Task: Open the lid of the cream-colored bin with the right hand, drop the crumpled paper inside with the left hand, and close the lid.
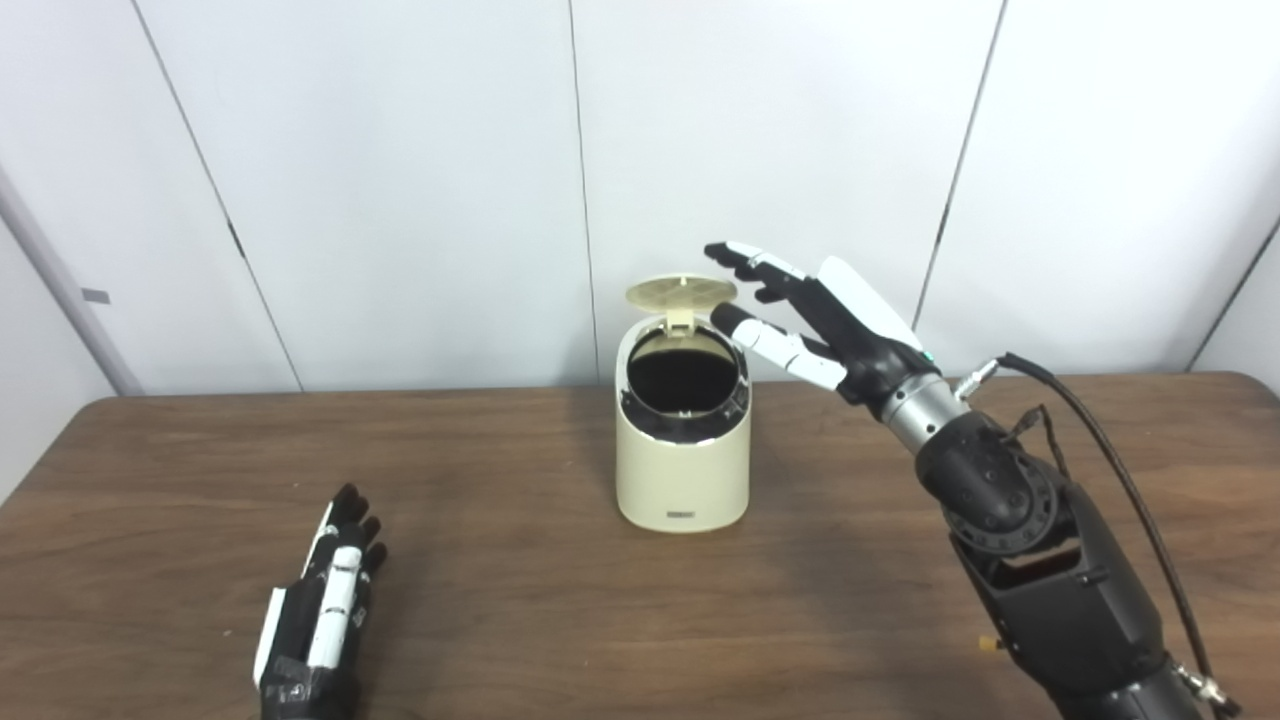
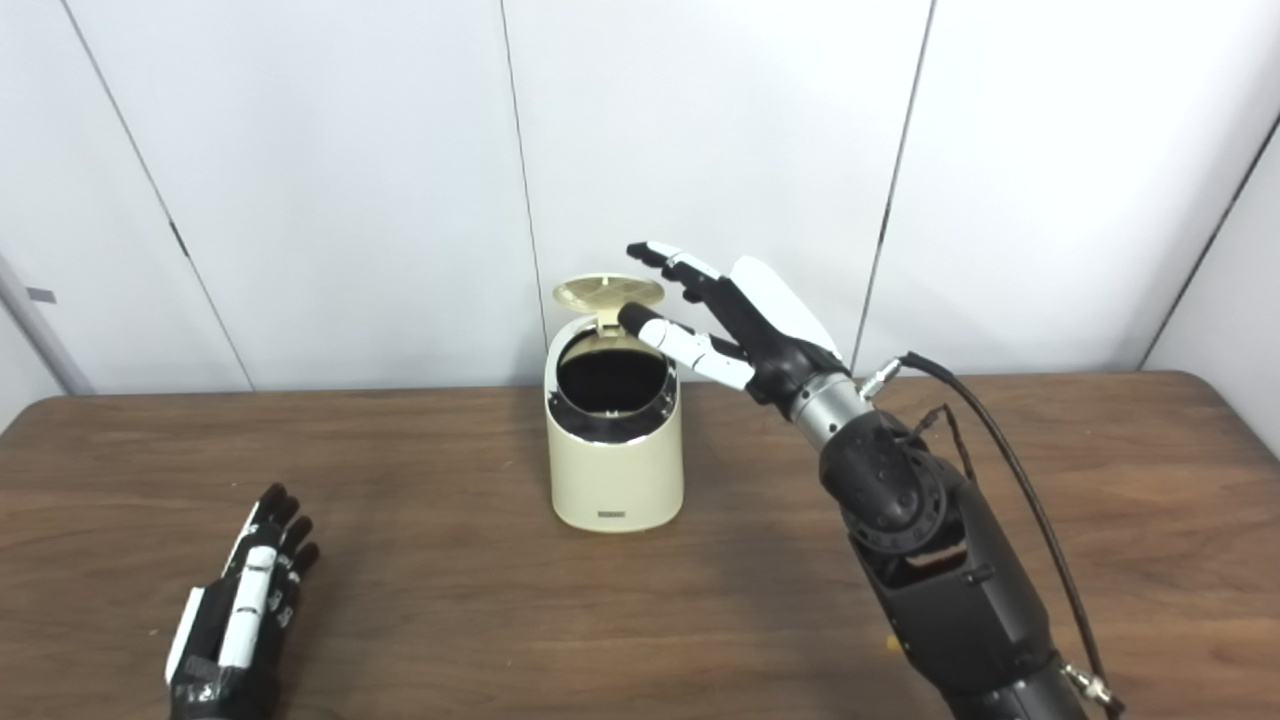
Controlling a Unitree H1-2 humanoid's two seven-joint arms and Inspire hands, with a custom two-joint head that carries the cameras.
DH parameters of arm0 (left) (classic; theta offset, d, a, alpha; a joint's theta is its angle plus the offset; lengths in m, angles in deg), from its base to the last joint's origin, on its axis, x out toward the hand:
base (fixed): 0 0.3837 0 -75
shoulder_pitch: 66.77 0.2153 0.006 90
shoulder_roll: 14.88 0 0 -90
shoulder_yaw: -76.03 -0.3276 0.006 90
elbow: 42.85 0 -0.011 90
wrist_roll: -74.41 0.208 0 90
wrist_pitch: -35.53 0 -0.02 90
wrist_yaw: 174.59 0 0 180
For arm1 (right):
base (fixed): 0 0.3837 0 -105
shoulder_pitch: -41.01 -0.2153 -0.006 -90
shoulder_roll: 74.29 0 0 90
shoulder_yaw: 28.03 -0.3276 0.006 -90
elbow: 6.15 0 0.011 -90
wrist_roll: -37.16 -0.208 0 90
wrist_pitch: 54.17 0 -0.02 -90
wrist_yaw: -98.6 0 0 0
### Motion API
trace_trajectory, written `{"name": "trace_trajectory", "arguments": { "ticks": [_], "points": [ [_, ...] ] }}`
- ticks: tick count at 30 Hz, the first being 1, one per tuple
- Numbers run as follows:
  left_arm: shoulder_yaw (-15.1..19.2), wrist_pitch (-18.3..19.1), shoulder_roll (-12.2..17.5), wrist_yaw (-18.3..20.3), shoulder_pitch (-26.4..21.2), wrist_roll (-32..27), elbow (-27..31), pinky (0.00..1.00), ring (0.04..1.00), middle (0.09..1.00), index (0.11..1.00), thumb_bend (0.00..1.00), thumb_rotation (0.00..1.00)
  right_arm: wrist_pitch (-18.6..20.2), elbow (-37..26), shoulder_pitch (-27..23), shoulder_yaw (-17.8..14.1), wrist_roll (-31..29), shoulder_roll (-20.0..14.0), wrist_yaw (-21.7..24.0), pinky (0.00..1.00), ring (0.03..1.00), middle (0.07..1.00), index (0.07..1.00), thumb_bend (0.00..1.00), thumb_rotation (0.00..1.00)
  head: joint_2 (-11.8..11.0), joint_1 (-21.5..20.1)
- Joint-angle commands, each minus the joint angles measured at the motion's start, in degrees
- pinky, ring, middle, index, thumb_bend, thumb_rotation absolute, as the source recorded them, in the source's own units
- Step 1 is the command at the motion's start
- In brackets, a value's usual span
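A cream-colored bin (image 1: 683,470) stands upright on the brown table (image 1: 500,580), near its middle. Its round lid (image 1: 681,291) is tipped up and back on its hinge, and the dark inside (image 1: 683,378) shows. My right hand (image 1: 810,315) is raised just right of the lid, fingers apart, holding nothing; its fingertips reach toward the lid's edge. My left hand (image 1: 320,610) hovers low over the table at the front left, fingers stretched forward, and I see nothing in it. No crumpled paper shows in either view.
White wall panels (image 1: 400,150) stand close behind the table's far edge. A black cable (image 1: 1120,470) loops off my right forearm (image 1: 1050,570).
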Motion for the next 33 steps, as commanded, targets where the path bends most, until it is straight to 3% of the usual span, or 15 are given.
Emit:
{"name": "trace_trajectory", "arguments": {
  "ticks": [1,11,33],
  "points": [
    [-0.51,-1.06,-0.56,-0.04,0.13,0.37,-1.09,0.98,0.981,0.996,1.000,0.47,0.72,-1.80,-0.87,-3.67,0.48,1.30,-0.82,0.24,0.84,0.905,0.904,0.878,0.54,1.00,0.05,-0.03],
    [-0.56,-1.35,-0.81,-0.05,0.50,0.51,-0.95,0.98,0.980,0.995,1.000,0.48,0.70,-3.55,0.93,-5.37,3.76,7.63,-2.55,1.88,0.90,0.979,0.920,0.877,0.61,1.00,0.21,0.07],
    [-0.39,-1.81,-0.83,-0.11,0.66,0.39,-0.91,0.99,0.988,0.997,1.000,0.49,0.69,-4.75,-1.06,-3.45,3.25,8.16,-3.95,4.17,0.94,1.000,0.920,0.887,0.62,1.00,0.82,0.24]
  ]
}}
